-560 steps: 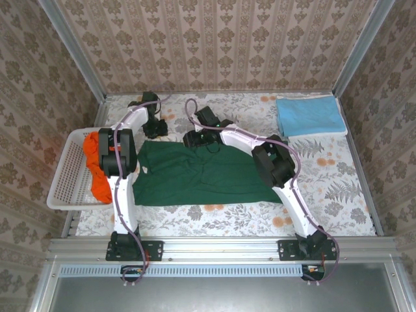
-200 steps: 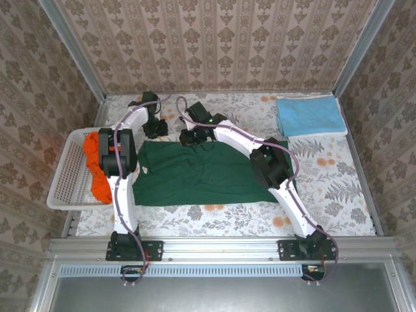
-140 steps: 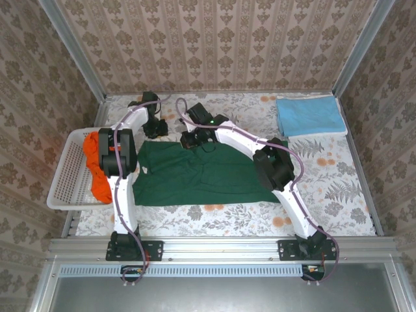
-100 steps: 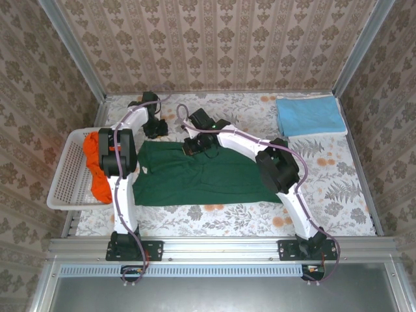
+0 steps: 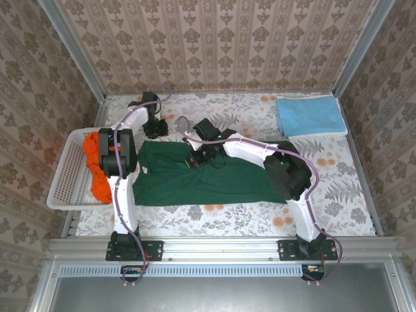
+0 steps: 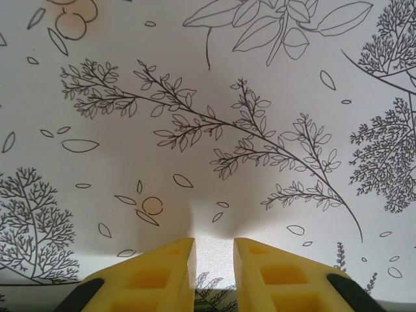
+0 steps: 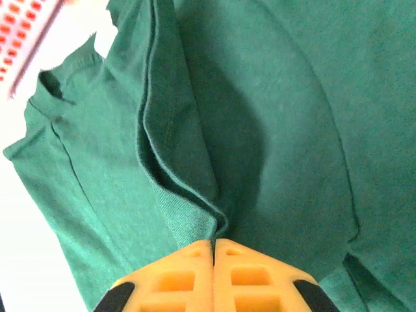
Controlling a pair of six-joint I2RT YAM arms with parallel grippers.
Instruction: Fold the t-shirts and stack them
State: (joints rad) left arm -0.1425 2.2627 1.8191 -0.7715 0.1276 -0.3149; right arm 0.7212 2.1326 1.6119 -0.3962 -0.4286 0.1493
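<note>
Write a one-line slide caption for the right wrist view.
The right tool pinches a raised fold of the dark green t-shirt between its closed tips.

Green shirt [image 5: 169, 185] part-hidden under right arm [image 5: 250, 148]; orange shirt [image 5: 97, 185] edge behind left arm [image 5: 123, 192].

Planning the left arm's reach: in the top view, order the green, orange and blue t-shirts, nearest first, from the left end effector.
1. Dark green cloth t-shirt, just beside left end effector.
2. Bright orange cloth t-shirt, farther left.
3. Light blue cloth t-shirt, far right.
</note>
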